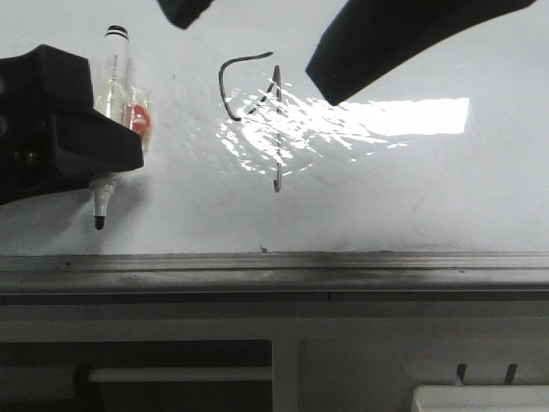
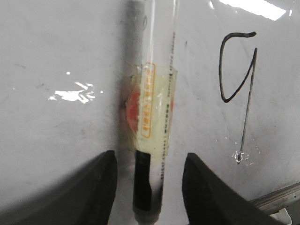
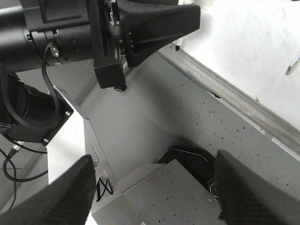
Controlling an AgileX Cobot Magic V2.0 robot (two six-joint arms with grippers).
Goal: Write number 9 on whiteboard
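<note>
While number 9 (image 1: pixel 257 116) sits on whiteboard (image 1: pixel 412 197), left gripper (image 2: pixel 149 183) clamps marker (image 2: pixel 152 117); right gripper (image 3: pixel 152 192) apart.

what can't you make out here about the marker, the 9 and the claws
- Front view: glare on the whiteboard washes out the middle of the number 9.
- Front view: the left claw covers the marker mid-body, hiding the grip.
- Left wrist view: marker label print is too blurred to read.
- Right wrist view: the right claw fingertips are cut off by the frame edge.
</note>
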